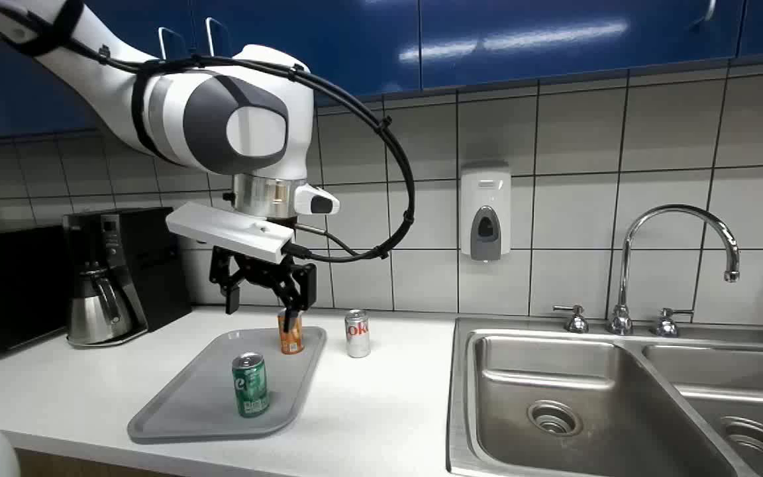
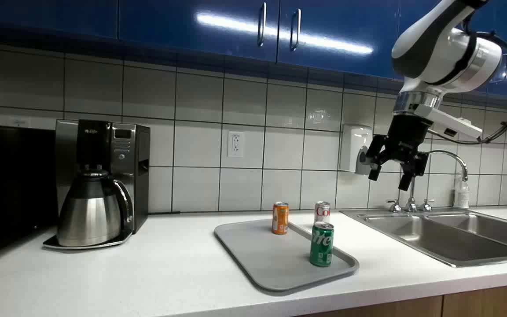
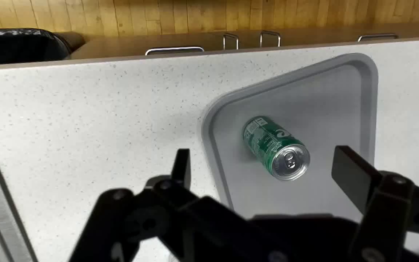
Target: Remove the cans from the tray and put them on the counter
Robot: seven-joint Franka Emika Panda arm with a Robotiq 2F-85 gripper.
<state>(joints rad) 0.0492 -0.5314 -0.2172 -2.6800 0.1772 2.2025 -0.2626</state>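
The pale tabletop carries the grey tray, so unloading should need only a short sideways move. Above them hangs the gripper, pointing down, jaws spread and holding nothing, presumably to straddle a can from above. The green can stands upright toward the tray's near right; the slimmer orange can, also upright, stands just inside the tray's far rim.
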